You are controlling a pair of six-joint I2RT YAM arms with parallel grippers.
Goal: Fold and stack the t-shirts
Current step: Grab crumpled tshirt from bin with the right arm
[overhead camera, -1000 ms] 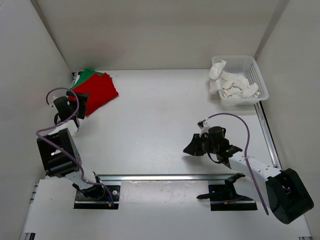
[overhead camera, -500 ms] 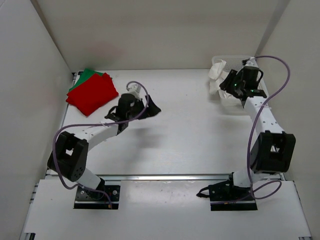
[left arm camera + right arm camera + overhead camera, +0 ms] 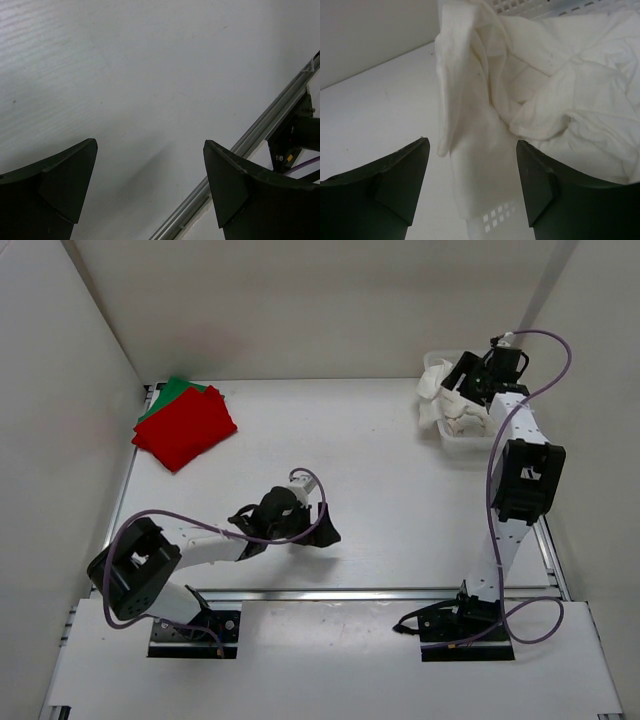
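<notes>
Crumpled white cloth t-shirt spills over the rim of the white plastic mesh basket, far right. The right gripper hovers just before it, jaws wide. The folded red t-shirt lies on the green t-shirt, far left. The left gripper gapes over the white table.

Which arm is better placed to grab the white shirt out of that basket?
The right arm. Its open jaws point at the crumpled white shirt close by, which spills over the side of the basket. The left arm has open jaws too, but over bare table, far from the basket.
</notes>
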